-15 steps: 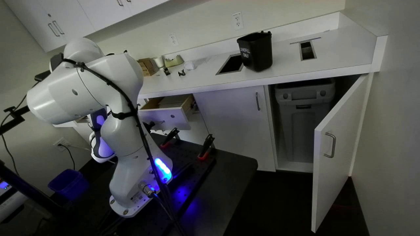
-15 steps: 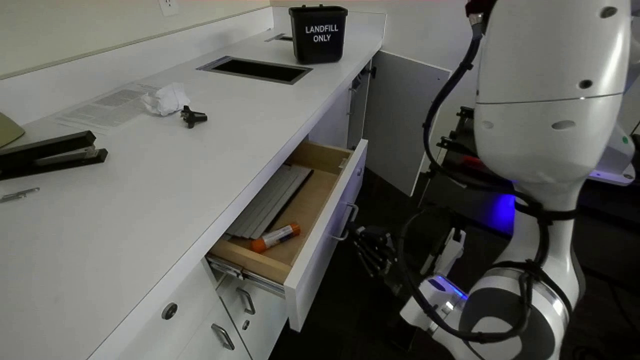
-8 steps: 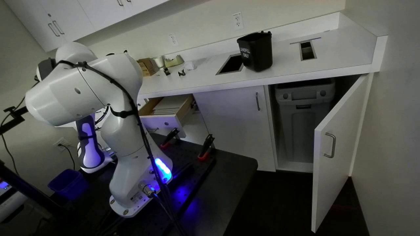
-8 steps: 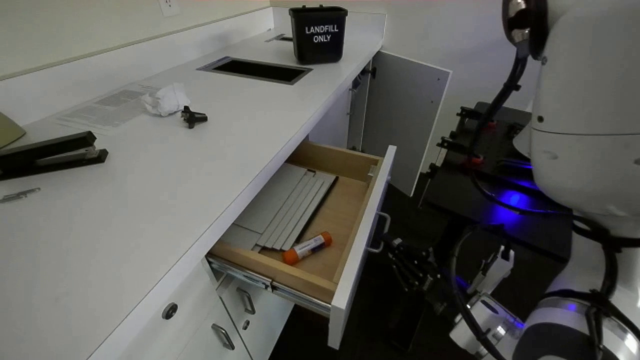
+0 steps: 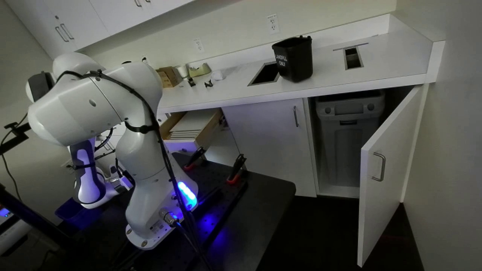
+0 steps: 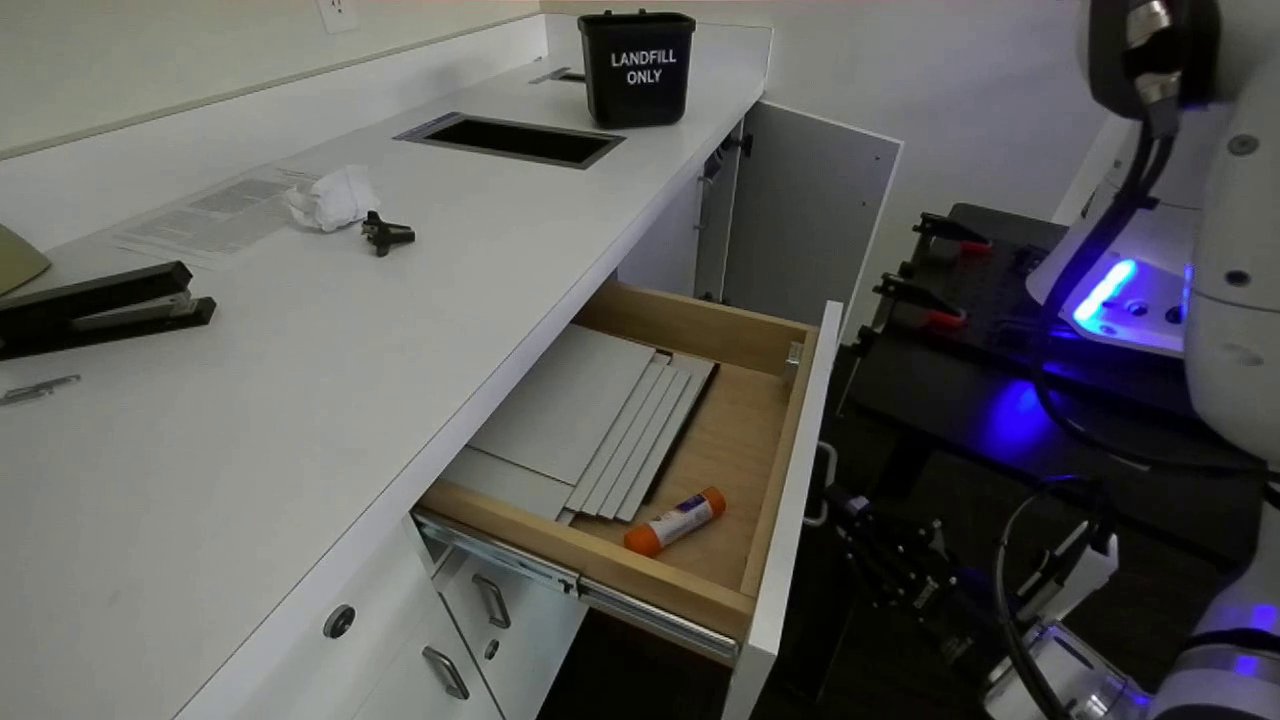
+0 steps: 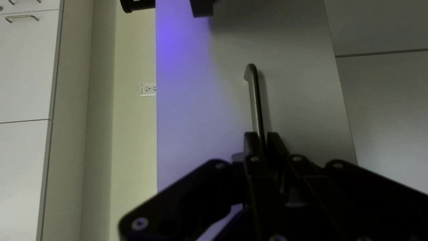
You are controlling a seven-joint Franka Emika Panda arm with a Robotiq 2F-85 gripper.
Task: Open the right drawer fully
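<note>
The right drawer is pulled far out from under the counter, showing its tan wooden side wall; its side also shows in an exterior view. Its flat white front fills the middle of the wrist view. A metal bar handle is on that front, and a bit of it shows in an exterior view. My black gripper is closed around one part of the handle, with the bar between its fingertips. The gripper also shows outside the drawer front. The arm hides it in an exterior view.
Inside the drawer lie grey panels and an orange-capped glue stick. A black bin stands on the white counter. A cabinet door stands open. The black table under the robot has clamps near the drawer.
The drawer has slid steadily further out from the counter, showing more of its inside. My gripper and arm moved back with it, staying at the handle. The glue stick and panels moved along.
</note>
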